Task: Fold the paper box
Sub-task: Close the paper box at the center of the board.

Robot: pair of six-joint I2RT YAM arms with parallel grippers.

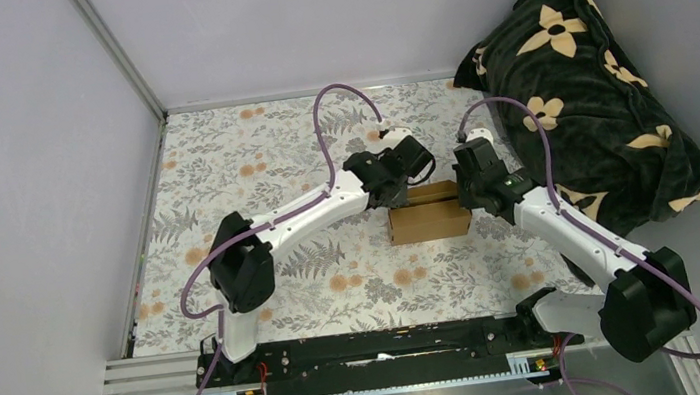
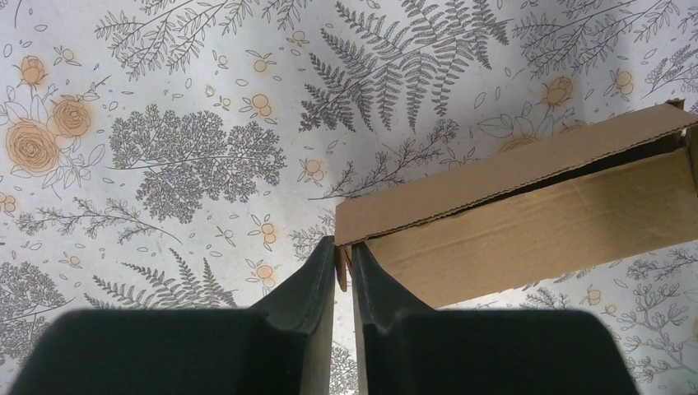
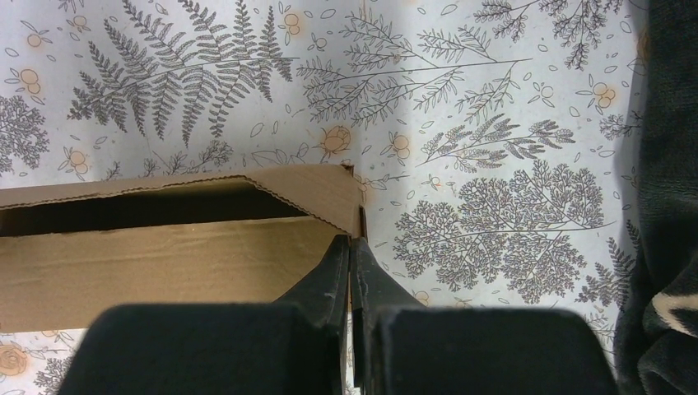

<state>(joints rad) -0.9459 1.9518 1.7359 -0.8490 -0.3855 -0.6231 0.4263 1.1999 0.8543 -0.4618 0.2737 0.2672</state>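
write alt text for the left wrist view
The left gripper, its dark jaws nearly together, pinches a thin cardboard edge at one end corner of the paper box. The brown box lies on a floral-print cloth, its top flap slightly raised over a dark gap.

A: The paper box [image 1: 429,220]?
B: Matt brown cardboard, faintly ribbed, with rough, wavy-cut edges.
A: Under it?
B: A smooth printed tablecloth [image 1: 251,159], matt.
A: Right of the box?
B: A blanket [image 1: 584,88], dark plush cloth, fuzzy.
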